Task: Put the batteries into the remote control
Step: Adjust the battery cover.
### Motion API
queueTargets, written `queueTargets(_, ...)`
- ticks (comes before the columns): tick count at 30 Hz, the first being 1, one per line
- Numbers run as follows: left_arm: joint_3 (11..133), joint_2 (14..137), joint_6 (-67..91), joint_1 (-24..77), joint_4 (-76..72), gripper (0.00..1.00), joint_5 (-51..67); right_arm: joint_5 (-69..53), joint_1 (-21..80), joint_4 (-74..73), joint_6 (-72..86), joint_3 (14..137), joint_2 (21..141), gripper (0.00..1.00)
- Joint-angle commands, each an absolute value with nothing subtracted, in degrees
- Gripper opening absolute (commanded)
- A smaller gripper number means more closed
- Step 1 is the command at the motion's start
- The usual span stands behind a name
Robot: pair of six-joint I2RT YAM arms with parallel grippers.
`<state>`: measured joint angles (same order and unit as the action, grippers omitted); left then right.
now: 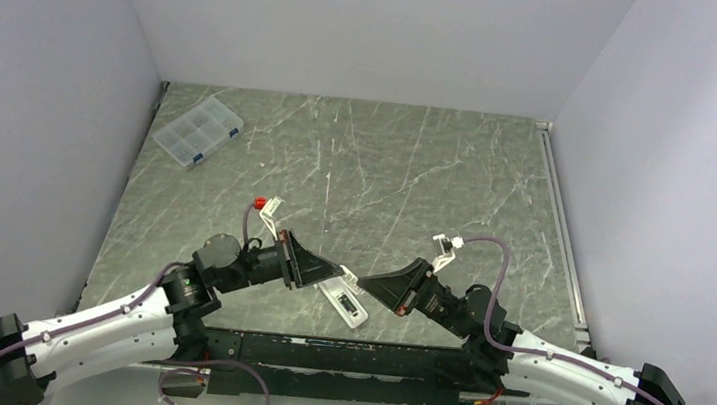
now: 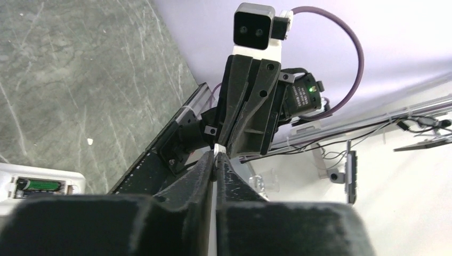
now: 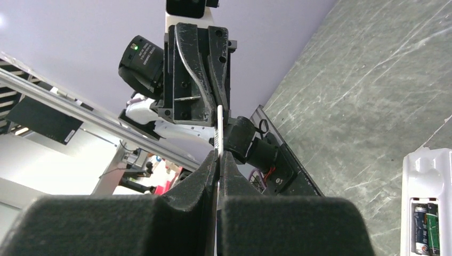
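Batteries (image 3: 426, 230) look seated in remote (image 1: 349, 305). Above remote, left gripper (image 2: 215, 161) and right gripper (image 3: 218, 158) both clamped on white cover (image 3: 219, 128), probably. Your remaining step: fit it.

Overhead, 2 wrist close-ups, remote control (image 1: 344, 305) shared

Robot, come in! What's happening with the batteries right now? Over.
Both shut: left gripper and right gripper pinch the thin white cover between them. Two batteries sit in the remote control, recess open. Nothing blocking.
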<state>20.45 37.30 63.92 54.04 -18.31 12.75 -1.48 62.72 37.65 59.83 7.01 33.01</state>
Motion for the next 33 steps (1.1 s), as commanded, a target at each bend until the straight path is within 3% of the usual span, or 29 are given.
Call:
queueTargets(1, 20.7, 37.7, 64.0, 53.9, -22.5, 0.03, 14.5, -0.7, 62.9, 40.5, 59.6, 7.6, 33.2, 0.0)
queueTargets(7, 20.5, 36.4, 63.8, 53.9, -21.9, 0.0, 13.8, -0.7, 62.9, 37.2, 58.0, 8.7, 31.8, 0.0)
queueTargets(9, 20.2, 36.0, 64.0, 53.9, -21.8, 0.0, 13.4, -0.7, 62.9, 35.2, 57.0, 9.4, 31.2, 0.09)
queueTargets(11, 20.2, 35.6, 63.8, 53.9, -21.0, 0.0, 13.0, -0.8, 62.9, 32.6, 55.7, 10.4, 30.5, 0.27)
queueTargets(14, 20.3, 35.4, 63.6, 53.9, -19.0, 0.0, 12.4, -1.1, 62.9, 26.0, 51.8, 13.2, 29.0, 0.45)
queueTargets(17, 20.6, 35.1, 63.6, 53.9, -17.1, 0.0, 11.9, -0.3, 62.9, 17.9, 46.9, 17.1, 27.6, 0.56)
queueTargets(26, 24.4, 35.1, 63.3, 53.9, -5.5, 0.0, 7.9, 0.3, 62.9, -6.8, 29.5, 34.7, 33.8, 0.57)
queueTargets(33, 25.1, 34.8, 65.5, 53.9, -1.0, 0.0, 5.7, -2.1, 64.0, -14.1, 22.0, 41.1, 41.1, 0.56)
